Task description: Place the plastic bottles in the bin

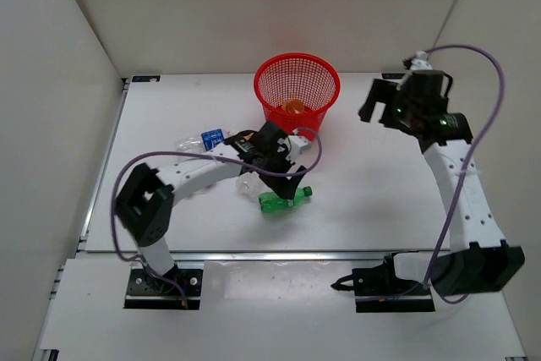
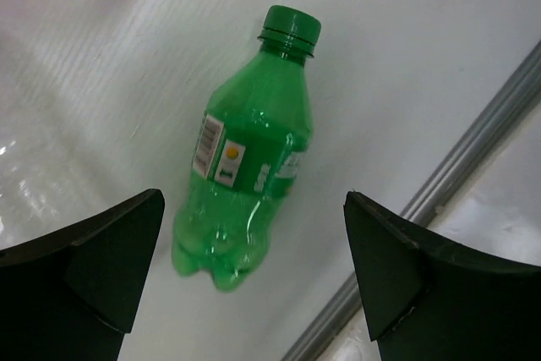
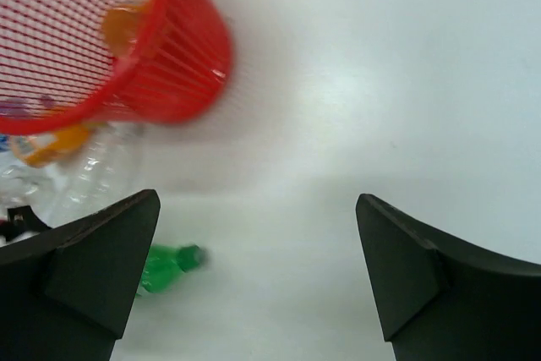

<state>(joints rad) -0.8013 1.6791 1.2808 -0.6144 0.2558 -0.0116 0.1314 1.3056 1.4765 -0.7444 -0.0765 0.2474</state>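
A green bottle lies on its side on the white table; in the left wrist view the green bottle lies below and between my open fingers. My left gripper hovers just above it, open and empty. The red mesh bin stands at the back middle with an orange bottle inside. A blue-labelled bottle and clear bottles lie partly hidden under my left arm. My right gripper is open and empty, raised to the right of the bin.
The table's metal front rail runs close to the green bottle. White walls enclose the table on the left, back and right. In the right wrist view an orange bottle and a clear bottle lie beside the bin.
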